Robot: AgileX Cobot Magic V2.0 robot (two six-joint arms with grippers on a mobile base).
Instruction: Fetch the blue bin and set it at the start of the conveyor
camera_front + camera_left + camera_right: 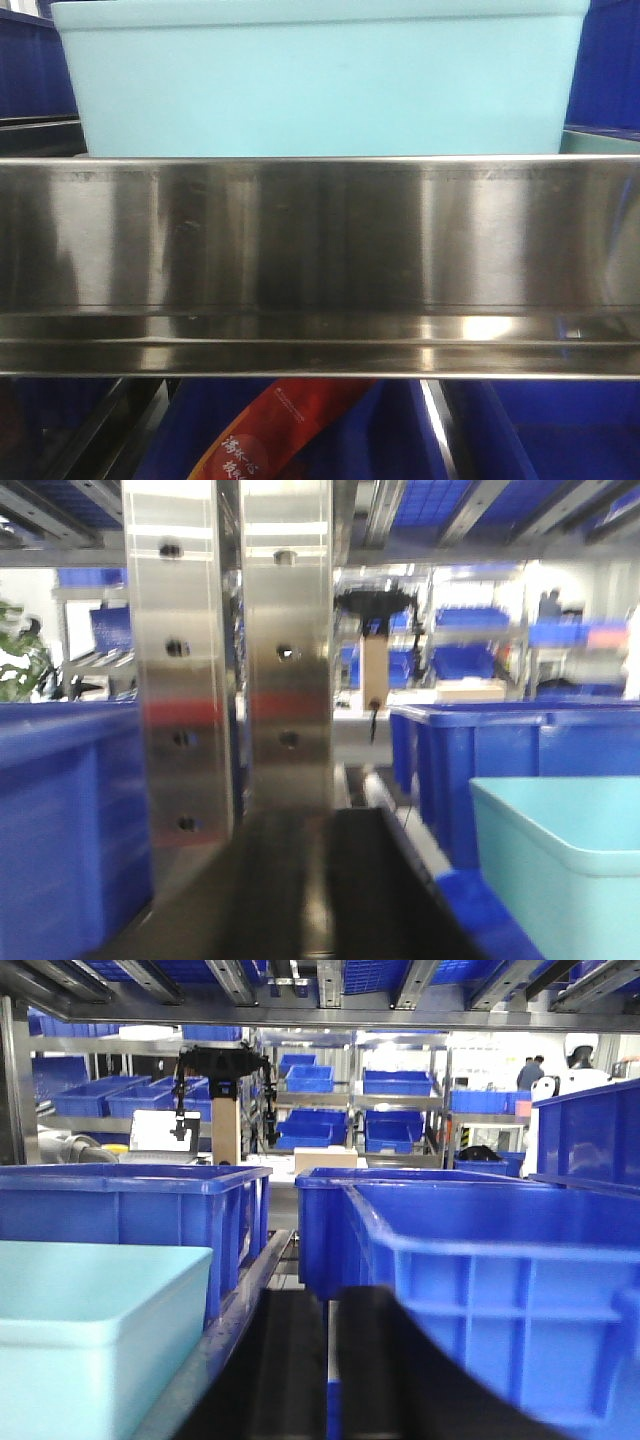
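So the blue bin (320,80) sits up behind the steel rail (320,250), long side across, smack between the arms: right of the left gripper (325,880), left of the right gripper (332,1360), touching neither, and I can't tell if either's open or closed.

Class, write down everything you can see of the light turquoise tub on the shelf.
The blue bin is a large, light turquoise rectangular tub, seemingly smooth plastic, with plain walls, a thicker rim band and rounded corners. It stands upright and open-topped; nothing shows inside, though its floor is hidden. It sits on a shelf behind the steel rail, which hides its base, with dark blue crates close on both sides.
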